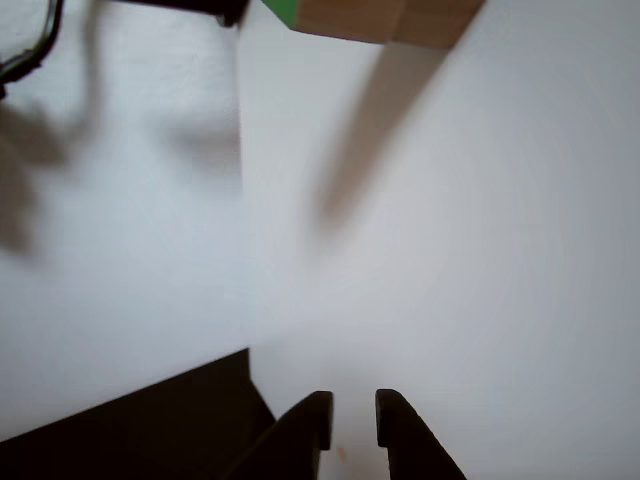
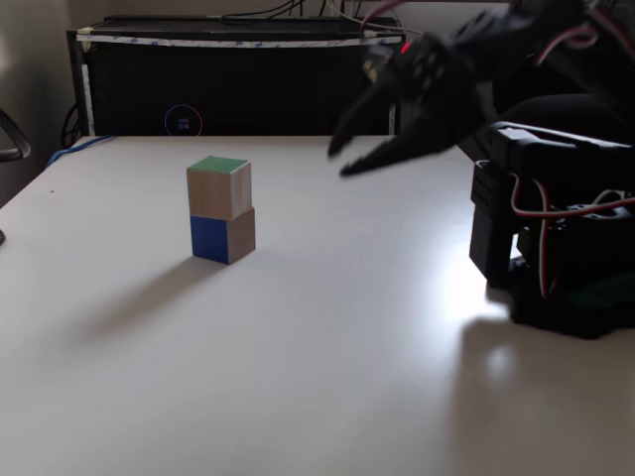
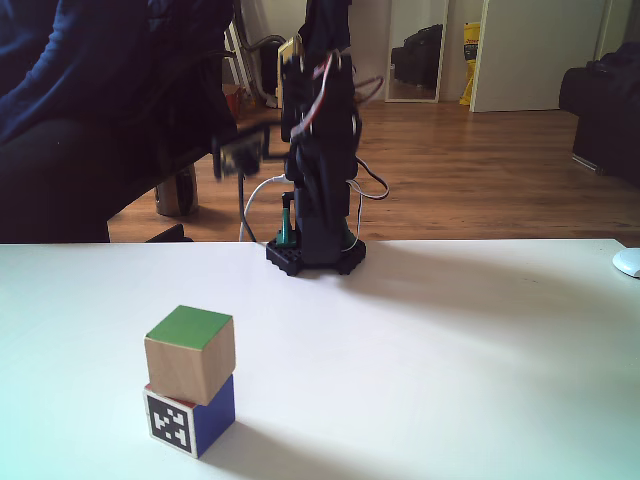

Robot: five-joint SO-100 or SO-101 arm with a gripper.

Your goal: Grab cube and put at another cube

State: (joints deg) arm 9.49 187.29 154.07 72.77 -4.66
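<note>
Cube of grainy wood, green-topped, sits stacked on the blue marker cube; tool nearly shut, empty, raised.

Free room: white table, one stack as the sole obstacle near the gripper.
The cube sits on another cube, forming a two-high stack; bare table lies all round it. Gripper hangs in the air, jaws nearly shut, well apart from the stack, open surface between. Arm base blocks the far edge.
</note>
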